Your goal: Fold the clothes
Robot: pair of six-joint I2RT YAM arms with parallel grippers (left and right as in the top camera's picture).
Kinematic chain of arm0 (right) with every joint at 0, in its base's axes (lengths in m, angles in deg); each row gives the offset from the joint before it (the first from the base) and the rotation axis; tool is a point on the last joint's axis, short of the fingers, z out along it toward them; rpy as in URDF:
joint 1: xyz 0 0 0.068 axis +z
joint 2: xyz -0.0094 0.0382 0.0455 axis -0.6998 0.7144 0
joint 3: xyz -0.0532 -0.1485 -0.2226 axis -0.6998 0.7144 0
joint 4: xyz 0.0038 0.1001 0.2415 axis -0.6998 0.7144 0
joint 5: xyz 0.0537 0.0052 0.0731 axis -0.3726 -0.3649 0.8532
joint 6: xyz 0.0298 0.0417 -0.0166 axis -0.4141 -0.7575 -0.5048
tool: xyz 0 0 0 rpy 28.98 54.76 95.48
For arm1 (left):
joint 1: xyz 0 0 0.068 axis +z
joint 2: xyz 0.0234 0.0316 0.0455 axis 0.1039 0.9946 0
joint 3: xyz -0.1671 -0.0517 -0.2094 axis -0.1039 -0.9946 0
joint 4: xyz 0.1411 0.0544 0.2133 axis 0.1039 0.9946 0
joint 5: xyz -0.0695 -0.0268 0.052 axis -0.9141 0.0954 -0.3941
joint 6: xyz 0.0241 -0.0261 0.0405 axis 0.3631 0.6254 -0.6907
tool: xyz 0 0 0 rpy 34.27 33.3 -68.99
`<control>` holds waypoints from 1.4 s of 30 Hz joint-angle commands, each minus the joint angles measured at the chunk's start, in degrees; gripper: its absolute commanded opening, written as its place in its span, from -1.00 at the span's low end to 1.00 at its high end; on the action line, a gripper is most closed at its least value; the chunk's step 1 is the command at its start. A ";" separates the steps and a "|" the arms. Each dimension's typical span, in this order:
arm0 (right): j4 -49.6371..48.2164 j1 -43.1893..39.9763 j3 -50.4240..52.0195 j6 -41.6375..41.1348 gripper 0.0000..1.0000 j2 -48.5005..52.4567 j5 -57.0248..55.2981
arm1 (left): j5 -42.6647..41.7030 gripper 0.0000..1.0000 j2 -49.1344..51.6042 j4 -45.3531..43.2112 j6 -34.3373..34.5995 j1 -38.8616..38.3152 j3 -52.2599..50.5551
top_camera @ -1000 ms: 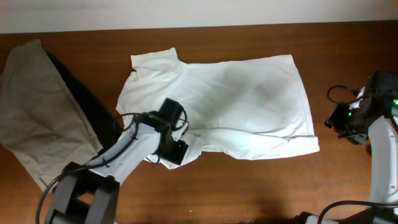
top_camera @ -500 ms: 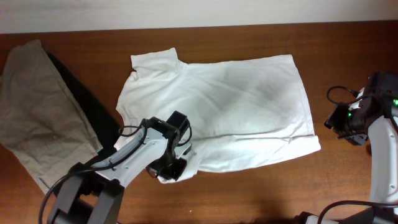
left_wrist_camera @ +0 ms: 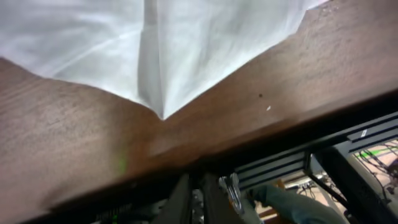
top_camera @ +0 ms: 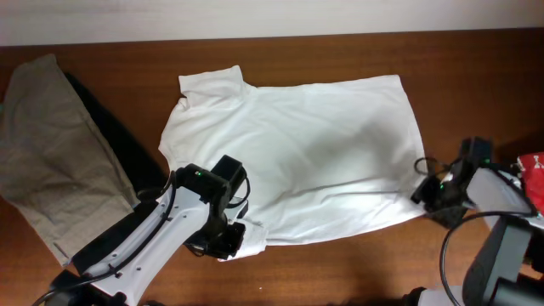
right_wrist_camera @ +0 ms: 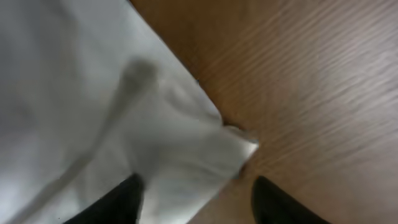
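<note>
right hand (top_camera: 423,194) nearer t-shirt (top_camera: 314,144), collar (top_camera: 168,136) leftward

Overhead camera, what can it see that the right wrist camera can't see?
Only the overhead view shows the whole white T-shirt, the khaki garment, the black garment, a red thing and the left gripper. Only the right wrist view shows, close up, the right gripper with its fingers spread apart by a crumpled shirt corner. Both show white shirt fabric and the brown wooden table.
</note>
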 commanded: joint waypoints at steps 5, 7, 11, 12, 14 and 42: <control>15.37 -0.17 -5.18 -2.23 -0.92 -1.66 -10.36 | -0.76 -0.42 -1.03 -0.98 0.61 0.24 0.76; 19.71 -0.17 -6.47 -4.90 -0.92 -3.80 -14.23 | -0.76 -0.24 -1.03 -1.05 0.61 0.24 0.76; 20.81 -0.17 -6.47 -5.11 0.08 -4.92 -13.86 | -0.76 0.08 -1.03 -1.25 0.61 0.26 0.76; 20.20 -0.17 -6.49 -5.11 0.15 -4.92 -13.86 | -0.74 0.08 -1.03 -1.62 0.61 0.26 0.81; 17.29 -0.17 -7.30 -4.83 0.26 -4.92 -12.35 | -0.72 0.08 -1.03 -2.54 0.61 1.03 2.36; 14.67 -0.11 -9.27 11.91 0.20 -10.25 17.46 | -6.93 -0.99 10.21 -26.93 3.37 0.46 -4.76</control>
